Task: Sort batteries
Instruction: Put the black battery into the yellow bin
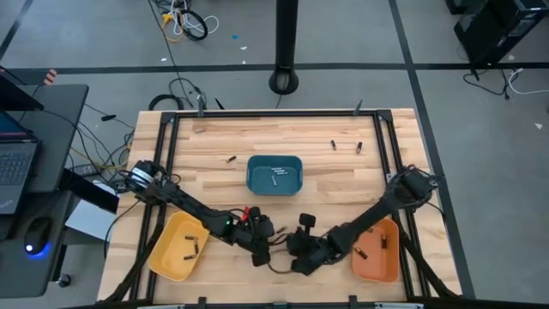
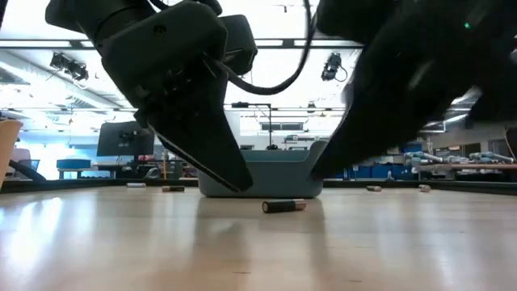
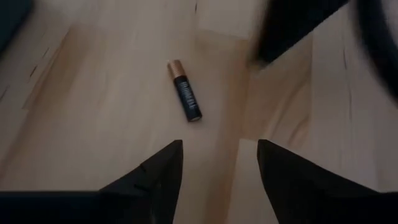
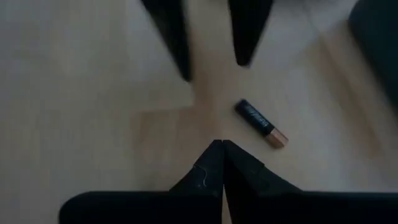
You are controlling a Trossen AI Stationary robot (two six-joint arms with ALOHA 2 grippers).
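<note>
The wooden table point(image 1: 283, 202) carried three trays: a teal tray point(image 1: 274, 175) at mid-table with a few cells in it, a yellow tray point(image 1: 177, 247) by the left arm holding three cells, and an orange tray point(image 1: 377, 250) by the right arm holding three more. Both arms were bent inward to the near edge, meeting between the yellow and orange trays. The left gripper point(image 3: 211, 165) hung low over the wood with fingers spread, nothing between them; the right gripper point(image 4: 222, 163) faced it with fingers pressed together and empty. A loose battery point(image 3: 185, 98), dark body with a copper end, lay flat on the wood just ahead of both, touching neither. Other batteries point(image 1: 346, 146) lay scattered at the far side. To do the pick well, I'd say the left arm should straddle the cell across its narrow body, come down square, and close gently, since a round cell would roll from a glancing touch; the right arm looked close enough to collide.
</note>
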